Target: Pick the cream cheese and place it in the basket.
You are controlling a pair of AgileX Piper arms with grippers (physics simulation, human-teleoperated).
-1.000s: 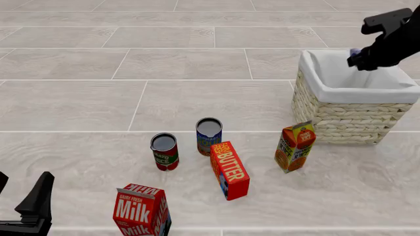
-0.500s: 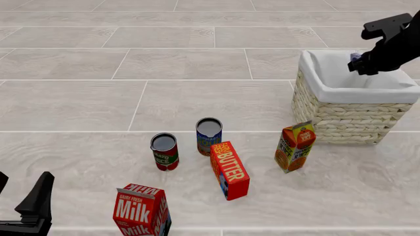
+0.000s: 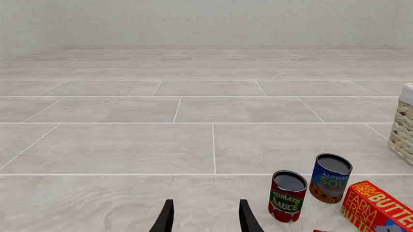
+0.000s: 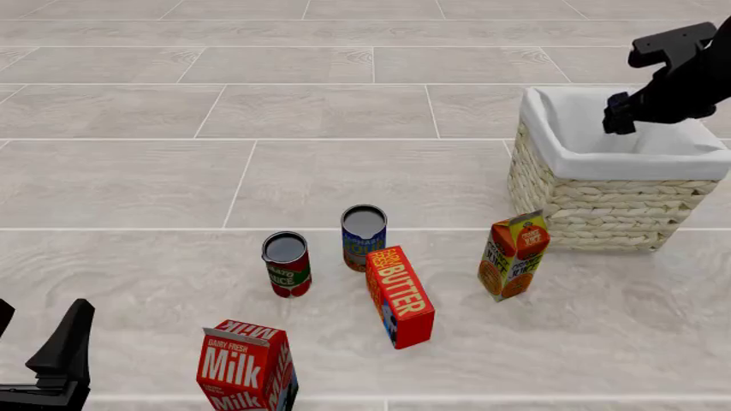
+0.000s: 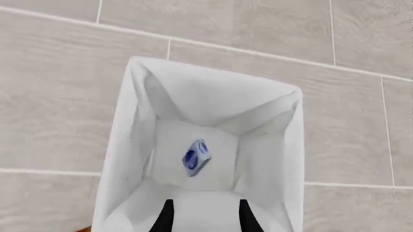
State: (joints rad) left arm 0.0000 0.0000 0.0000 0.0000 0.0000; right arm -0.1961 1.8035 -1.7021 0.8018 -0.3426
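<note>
The cream cheese (image 5: 195, 157), a small white box with blue markings, shows tilted inside the basket (image 5: 126, 130), over its white lined bottom and apart from my fingers. In the front view it is hidden. The basket (image 4: 605, 205) is tan wicker with a white lining and stands at the right. My right gripper (image 4: 618, 118) hangs over the basket's opening; in the right wrist view the gripper (image 5: 205, 217) is open and empty. My left gripper (image 4: 57, 360) is open and empty at the near left edge, and also shows in the left wrist view (image 3: 205, 220).
On the tiled floor stand a tomato sauce can (image 4: 287, 264), a soup can (image 4: 363, 236), an orange-red butter box (image 4: 400, 295), an orange juice carton (image 4: 513, 254) close to the basket's near wall, and a red milk carton (image 4: 248, 368) at the front.
The small box seen at my right gripper's fingertips in the earlier front frames is gone from there; it has been let go into the basket. The left arm has not moved.
</note>
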